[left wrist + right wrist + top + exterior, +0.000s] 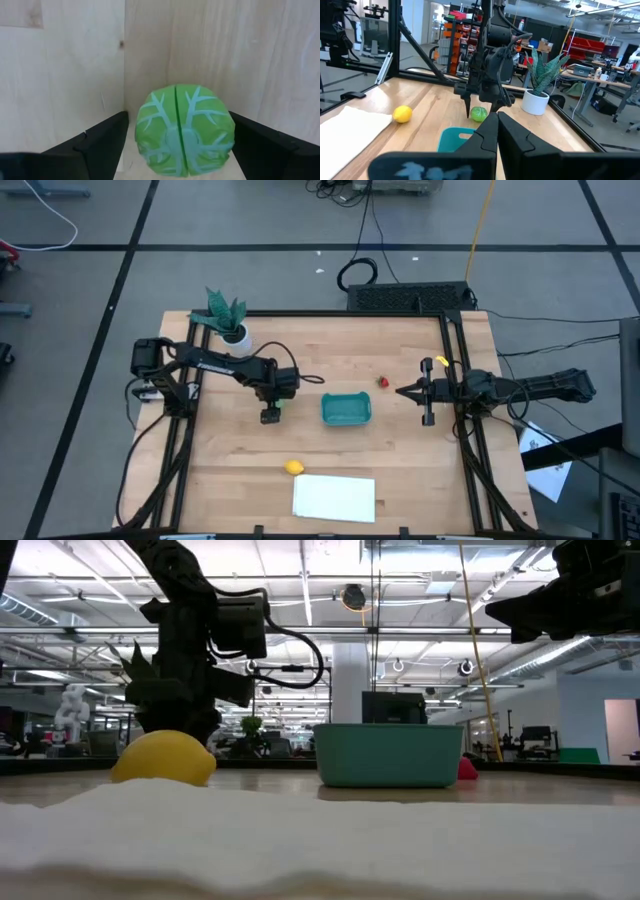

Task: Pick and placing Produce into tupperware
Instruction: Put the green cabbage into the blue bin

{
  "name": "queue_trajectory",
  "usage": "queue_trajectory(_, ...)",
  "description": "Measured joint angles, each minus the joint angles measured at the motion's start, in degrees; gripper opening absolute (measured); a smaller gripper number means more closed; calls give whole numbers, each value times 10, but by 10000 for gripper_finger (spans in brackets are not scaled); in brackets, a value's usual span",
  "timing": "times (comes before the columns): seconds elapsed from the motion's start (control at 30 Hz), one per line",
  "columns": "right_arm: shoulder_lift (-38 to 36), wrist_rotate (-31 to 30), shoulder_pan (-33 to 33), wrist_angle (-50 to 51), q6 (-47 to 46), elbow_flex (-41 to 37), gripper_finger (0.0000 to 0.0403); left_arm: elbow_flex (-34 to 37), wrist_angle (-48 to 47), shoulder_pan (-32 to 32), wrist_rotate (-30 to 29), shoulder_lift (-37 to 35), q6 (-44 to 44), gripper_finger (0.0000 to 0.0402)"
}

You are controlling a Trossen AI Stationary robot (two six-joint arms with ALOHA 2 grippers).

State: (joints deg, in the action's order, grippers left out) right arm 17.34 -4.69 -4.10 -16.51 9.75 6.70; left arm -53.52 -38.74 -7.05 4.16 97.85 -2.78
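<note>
Starting at the left edge of the desk [230, 480], we see the left arm reach in from its mount and stretch toward the middle, its wrist bent so the left end effector [271, 416] points down at the wood. Its fingers [100, 142] stand spread wide on either side of the round green produce [184, 131], which sits on the desk between them; we cannot tell whether they touch it. From the right wrist view the same green ball [479, 114] lies right under those lowered fingers. Behind the left arm, near the far left corner, a potted plant [229, 320] stands in its white pot.

Toward the near edge, the yellow lemon-like piece [293, 468] rests just beside the far left corner of a flat white sheet [334, 497].

Near the middle of the desk sits the teal tupperware [346, 409], and we see nothing inside it. The small red piece [382, 382] lies just beyond its far right corner, apart from it.

On the right, the right arm extends level from the right edge toward the centre, held above the desk. The right end effector [402, 392] is closed, its fingers [517, 135] pressed together on nothing, pointing at the tub.
</note>
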Motion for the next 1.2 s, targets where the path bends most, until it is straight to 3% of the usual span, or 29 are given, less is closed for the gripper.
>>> queue_trajectory(0.23, 0, 0, 0, 0, 1, 0, 0, 0, 0, 3, 3, -1, -12, 324)
queue_trajectory(0.67, 0, 0, 0, 0, 2, 0, 0, 0, -2, 3, 0, -2, -12, 217)
queue_trajectory(1.2, 0, 0, 0, 0, 4, 0, 0, -34, -16, 4, 8, 1, -35, 240)
